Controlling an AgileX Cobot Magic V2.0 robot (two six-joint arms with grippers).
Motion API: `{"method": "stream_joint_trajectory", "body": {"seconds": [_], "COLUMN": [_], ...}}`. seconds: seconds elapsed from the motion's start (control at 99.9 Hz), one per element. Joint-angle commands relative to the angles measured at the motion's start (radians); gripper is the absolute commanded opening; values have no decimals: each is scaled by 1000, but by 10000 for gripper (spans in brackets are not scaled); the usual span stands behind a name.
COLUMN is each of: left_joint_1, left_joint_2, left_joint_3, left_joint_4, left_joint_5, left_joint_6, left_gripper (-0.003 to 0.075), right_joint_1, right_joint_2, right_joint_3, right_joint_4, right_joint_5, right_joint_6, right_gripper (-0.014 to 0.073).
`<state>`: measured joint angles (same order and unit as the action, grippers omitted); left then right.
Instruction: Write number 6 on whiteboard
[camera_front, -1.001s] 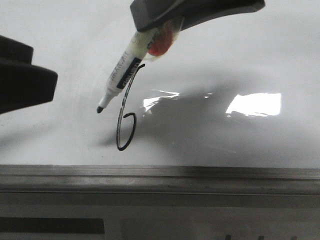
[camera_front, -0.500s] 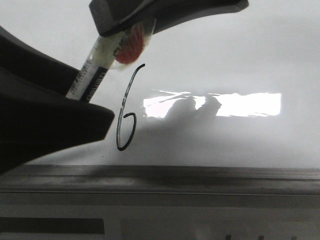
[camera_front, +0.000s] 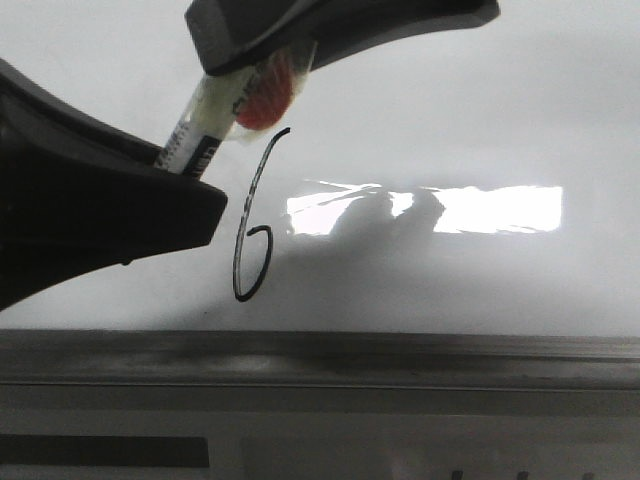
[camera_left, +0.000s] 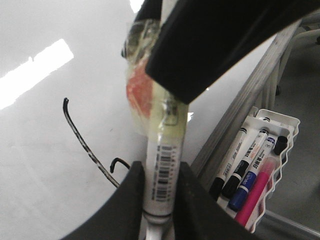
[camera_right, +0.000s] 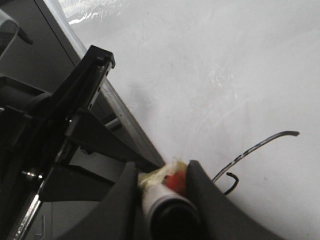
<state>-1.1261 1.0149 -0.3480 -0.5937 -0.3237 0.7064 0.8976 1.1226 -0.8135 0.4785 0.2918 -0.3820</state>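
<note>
So the number 6 (camera_front: 252, 222) is sitting finished on the whiteboard (camera_front: 480, 110), a tall slanted stroke with a little loop at the bottom, just above the grey ledge (camera_front: 400, 350). Compared with a second ago, the left gripper (camera_front: 175, 175) is now way further in: it was parked at the left edge, and now it's covering the lower end of the marker (camera_front: 205, 125), so the black tip that was showing is hidden behind it. Since half a second ago, barely anything is changing.

Both grippers are on the marker right now. The right gripper (camera_right: 162, 192) is clamping the upper end, with the orange-red patch (camera_front: 268, 95) and clear tape sitting between its fingers. In the left wrist view the left one's two fingers (camera_left: 125, 200) are pressing the barcode part of the barrel on either side.

Off the board's edge there's a white tray (camera_left: 285, 130) holding more markers, black, blue and pink.
</note>
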Motion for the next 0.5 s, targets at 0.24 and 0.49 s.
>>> {"method": "stream_joint_trajectory", "body": {"seconds": [0.24,0.49], "left_joint_1": [-4,2], "left_joint_2": [-7,-7], "left_joint_3": [-30,-38], "left_joint_4": [-10,-401], "left_joint_5": [-65,-104], "left_joint_6": [-8,-8], "left_gripper": [-20,-20], "right_joint_1": [-2,-45], "right_joint_2": [-22,-22], "right_joint_3": [-32,-32], "right_joint_4": [13,13], "right_joint_5": [-52,-75], "right_joint_6": [-11,-11], "right_gripper": [69,437]}}
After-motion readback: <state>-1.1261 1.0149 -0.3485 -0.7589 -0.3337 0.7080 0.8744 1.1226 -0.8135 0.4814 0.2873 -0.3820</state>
